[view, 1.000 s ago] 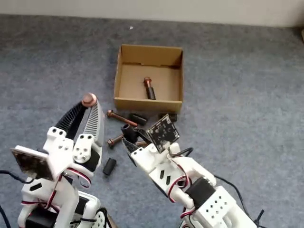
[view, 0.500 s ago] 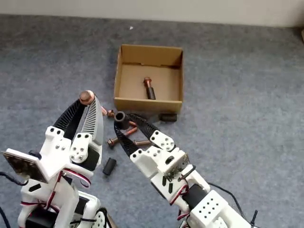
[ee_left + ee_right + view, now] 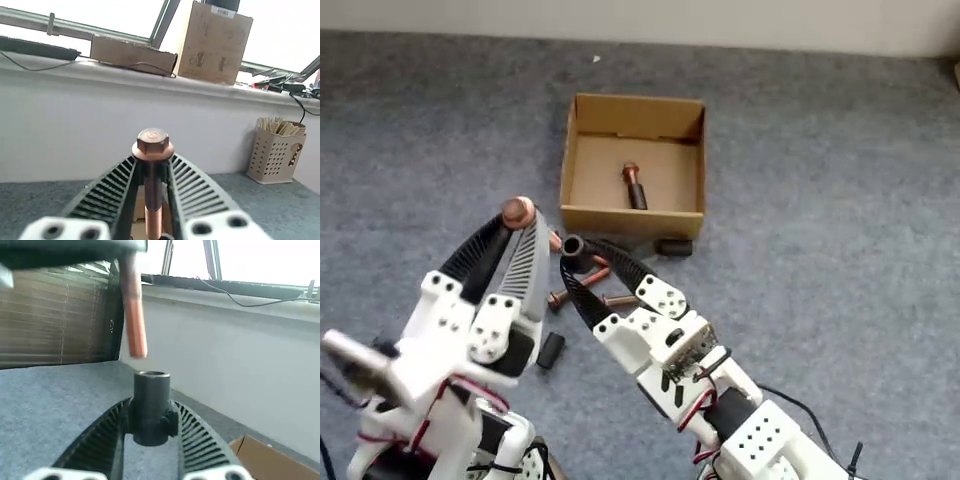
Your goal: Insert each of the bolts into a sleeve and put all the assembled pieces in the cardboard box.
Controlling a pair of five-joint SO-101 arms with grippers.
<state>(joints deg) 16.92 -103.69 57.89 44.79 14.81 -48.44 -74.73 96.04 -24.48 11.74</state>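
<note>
Currently L end effector (image 3: 516, 222) pinches bolt (image 3: 517, 211); R end effector (image 3: 575, 262) pinches sleeve (image 3: 151, 405). Risk: bolt tip looks off-axis to the bore, so pressing on could jam or knock sleeve loose.

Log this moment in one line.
left gripper: bolt | right gripper: sleeve | bolt not inserted | cardboard box: one assembled piece

High view: even, diffuse light. Shadows on the carpet (image 3: 840, 250) are soft, with faint shade inside the cardboard box (image 3: 566, 160) along its walls. Left arm's camera board (image 3: 358, 355) is smeared.

Left wrist view: windows (image 3: 100, 12) blown out white, wall beneath dimmer.

Right wrist view: same glare at the window. Bolt (image 3: 134, 315) close to the lens is soft; sleeve (image 3: 151, 407) is crisper.
</note>
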